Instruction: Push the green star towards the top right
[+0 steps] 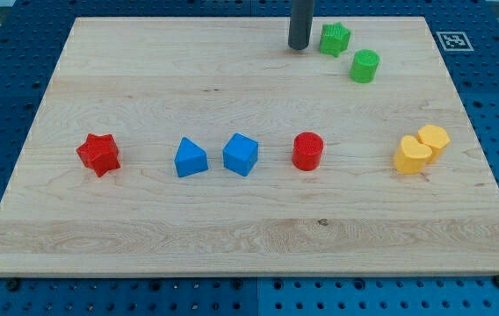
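Observation:
The green star [335,39] lies near the view's top, right of centre, on the wooden board [144,79]. My tip [299,46] stands just left of the star, a small gap away, not clearly touching it. A green cylinder [365,66] lies just below and right of the star.
A row across the middle holds a red star [98,154], a blue triangular block [190,158], a blue cube [241,154] and a red cylinder [307,151]. Two yellow blocks [413,155] [433,139] touch at the right. A marker tag [452,39] sits at the top right corner.

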